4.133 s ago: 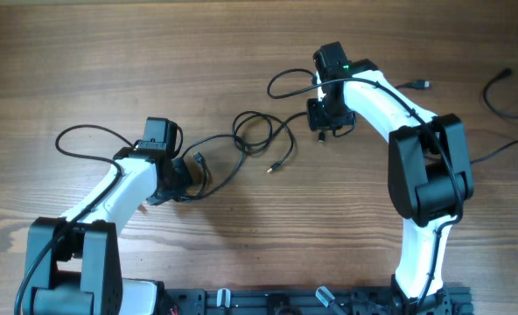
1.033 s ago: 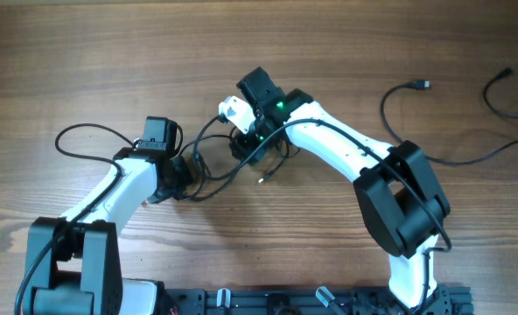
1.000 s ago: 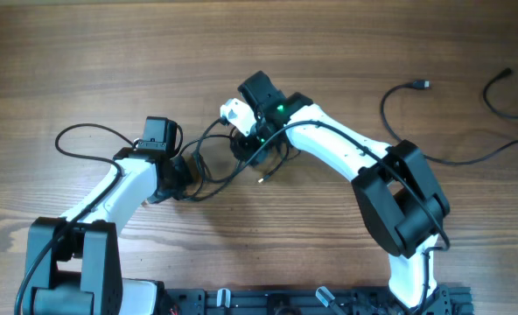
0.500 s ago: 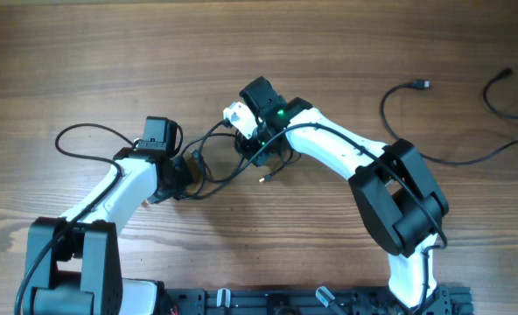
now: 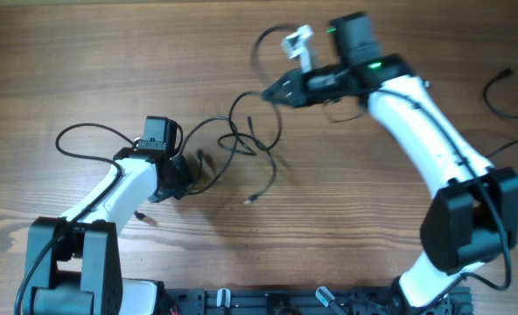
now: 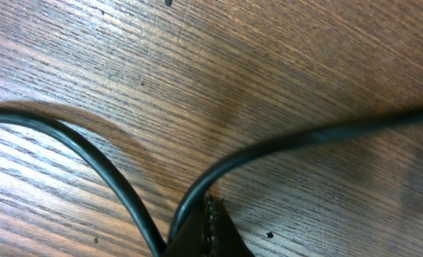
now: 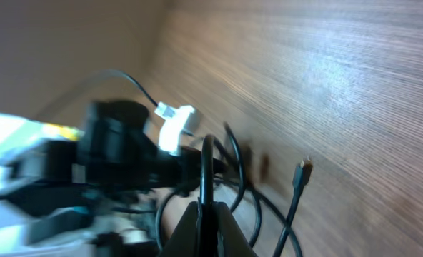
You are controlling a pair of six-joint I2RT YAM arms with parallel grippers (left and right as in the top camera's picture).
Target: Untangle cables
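Note:
Thin black cables [image 5: 252,140] lie in loose loops on the wooden table [image 5: 110,52] between the two arms. My left gripper [image 5: 186,175] is low at the table and shut on a cable strand; in the left wrist view the closed fingertips [image 6: 208,230] pinch the cable [image 6: 283,143]. My right gripper [image 5: 270,94] is raised above the tangle and shut on a cable strand [image 7: 206,164] that runs up from its closed jaws. A free plug end [image 5: 249,201] rests on the table and also shows in the right wrist view [image 7: 304,165].
A separate black cable [image 5: 502,98] lies at the right edge. A black wire loop [image 5: 84,133] sits left of the left arm. The arm bases stand along the front edge [image 5: 268,302].
My right gripper has risen and swung to the back right with a strand, stretching the tangle out. The free plug end has shifted slightly. The left gripper has stayed in place.

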